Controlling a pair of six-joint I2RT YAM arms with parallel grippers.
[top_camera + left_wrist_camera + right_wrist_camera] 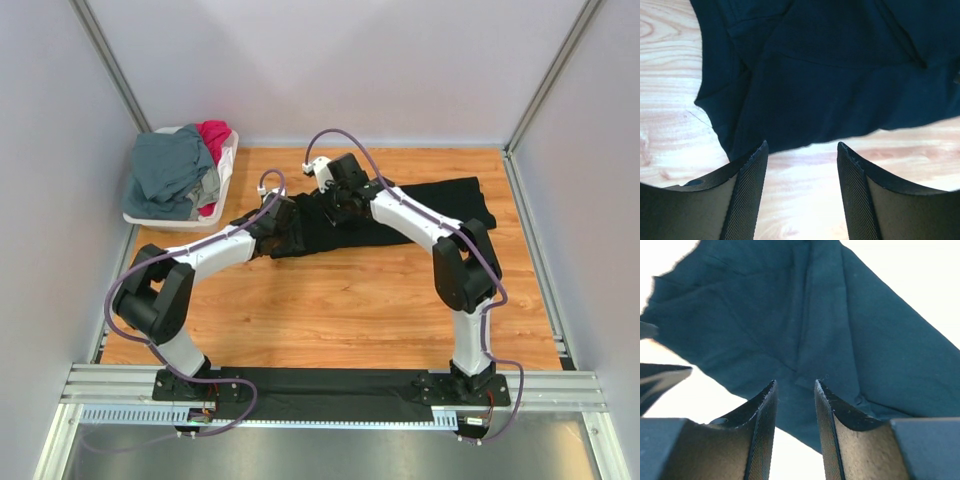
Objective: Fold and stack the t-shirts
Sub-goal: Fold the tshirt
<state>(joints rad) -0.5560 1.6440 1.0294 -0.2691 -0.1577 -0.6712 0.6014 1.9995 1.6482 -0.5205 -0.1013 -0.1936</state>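
Note:
A black t-shirt lies crumpled across the back middle of the wooden table. My left gripper is at its left end. In the left wrist view the left gripper is open and empty over bare wood, with the shirt's edge just past the fingertips. My right gripper is over the shirt's left part. In the right wrist view the right gripper is open with a narrow gap, just above the black cloth. A slate grey-blue shirt and a magenta-red shirt lie in the basket.
The white plastic basket stands at the back left corner of the table. Grey walls enclose the table on three sides. Bare wood lies between the shirt and the arm bases. A dark part, perhaps the other gripper, shows at the left edge of the right wrist view.

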